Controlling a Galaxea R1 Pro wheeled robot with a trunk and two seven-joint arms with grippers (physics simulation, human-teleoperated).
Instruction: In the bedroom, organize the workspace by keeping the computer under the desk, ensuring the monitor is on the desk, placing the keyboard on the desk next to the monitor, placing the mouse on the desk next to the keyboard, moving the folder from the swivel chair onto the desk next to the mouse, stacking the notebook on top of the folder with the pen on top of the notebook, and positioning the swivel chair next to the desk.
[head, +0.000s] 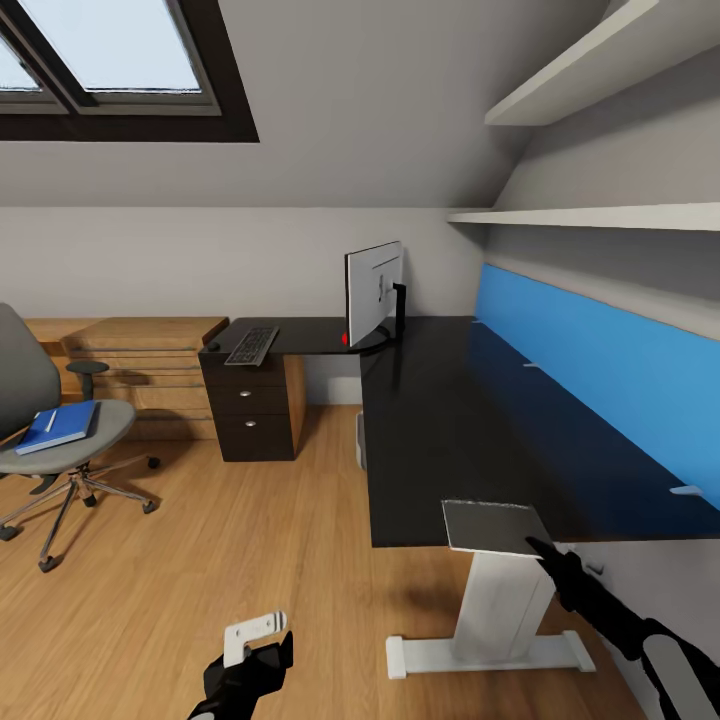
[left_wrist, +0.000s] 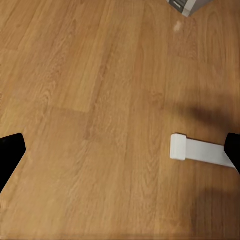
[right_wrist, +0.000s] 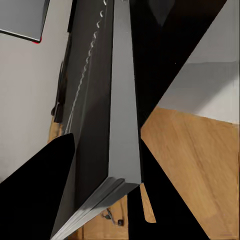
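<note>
The dark grey notebook (head: 494, 526) lies tilted over the near corner of the black desk (head: 450, 420), with my right gripper (head: 541, 549) shut on its edge. In the right wrist view the notebook (right_wrist: 107, 125) stands edge-on between the black fingers (right_wrist: 45, 185). The monitor (head: 374, 296), keyboard (head: 252, 345) and mouse (head: 213, 347) sit on the desk's far wing. At the left, the blue folder (head: 58, 426) rests on the swivel chair (head: 25, 380), a thin white pen (head: 50, 421) on it. A silver computer (head: 360, 440) edge shows under the desk. My left gripper (head: 250, 655) hangs open above the floor.
A light-wood chest (head: 140, 360) stands behind the chair. The black drawer unit (head: 245, 410) holds up the desk's far wing. The desk's white leg and foot (head: 490, 640) stand close by my right arm. Shelves (head: 600, 215) and a blue wall panel (head: 600, 370) run along the right wall.
</note>
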